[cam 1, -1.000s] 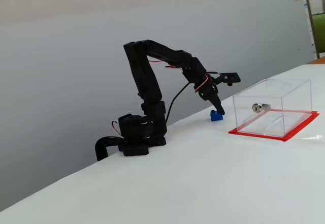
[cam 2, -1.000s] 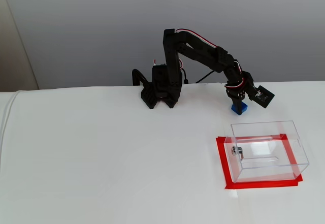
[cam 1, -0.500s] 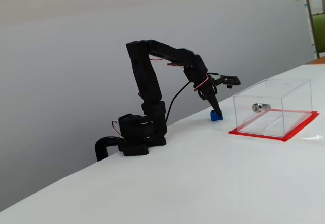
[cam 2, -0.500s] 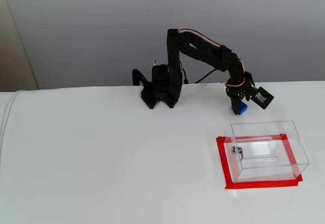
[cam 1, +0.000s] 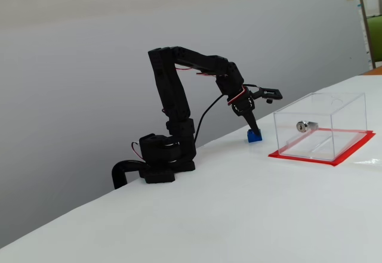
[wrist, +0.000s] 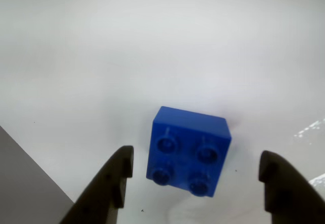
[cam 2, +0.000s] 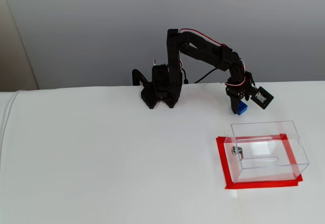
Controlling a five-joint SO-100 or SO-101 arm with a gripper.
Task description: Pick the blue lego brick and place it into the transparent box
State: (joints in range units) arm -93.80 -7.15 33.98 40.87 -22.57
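Observation:
The blue lego brick [wrist: 189, 151] lies on the white table, studs up, directly between my two dark fingers in the wrist view. My gripper [wrist: 195, 170] is open, with a gap on each side of the brick. In both fixed views the brick [cam 1: 255, 136] [cam 2: 241, 108] sits at the tip of one lowered finger, and the wrist camera sticks out sideways. My gripper [cam 1: 260, 109] [cam 2: 246, 103] hangs just behind the transparent box [cam 1: 320, 124] [cam 2: 266, 150]. That box stands on a red base sheet and carries a small silver lock part [cam 1: 306, 125].
The arm's black base [cam 1: 162, 158] [cam 2: 160, 89] stands near the table's back edge by a grey wall. A shelf [cam 1: 371, 18] shows at the far right of a fixed view.
The arm has barely moved, and the fingers are still down around the brick. The brick and the box have not moved.

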